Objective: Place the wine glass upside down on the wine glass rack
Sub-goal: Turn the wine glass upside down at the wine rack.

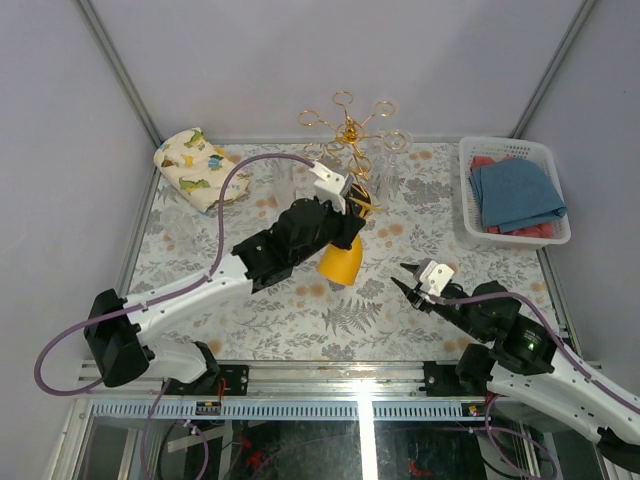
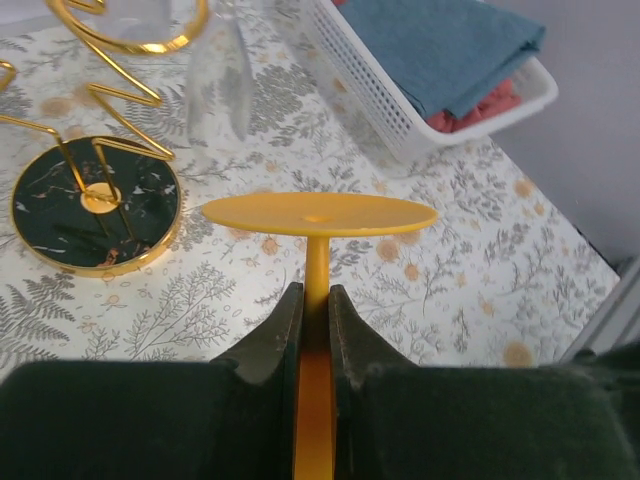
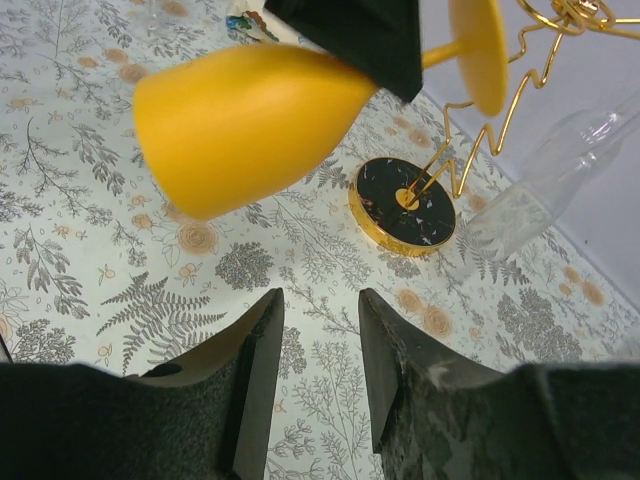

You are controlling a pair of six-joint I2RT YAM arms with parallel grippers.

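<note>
Centre frame, the left gripper (image 2: pixel 316 300) clamped the yellow glass (image 1: pixel 341 262) by its stem just below the rack (image 1: pixel 347 130), the right gripper (image 3: pixel 320 300) at lower right gaped empty, and the foot risked snagging a wire arm, toppling rack or clear glass (image 2: pixel 218 85).

There's the left arm (image 1: pixel 190 290) stretched out diagonally from its base at the near left toward the middle, wrist rolled over, and the left gripper (image 2: pixel 315 297) has its jaws pinched tight on the stem of the yellow wine glass (image 2: pixel 318 214). The right arm (image 1: pixel 545 365) sits folded low at the near right, right gripper (image 3: pixel 320 300) pointing inward, jaws parted, holding nothing
</note>
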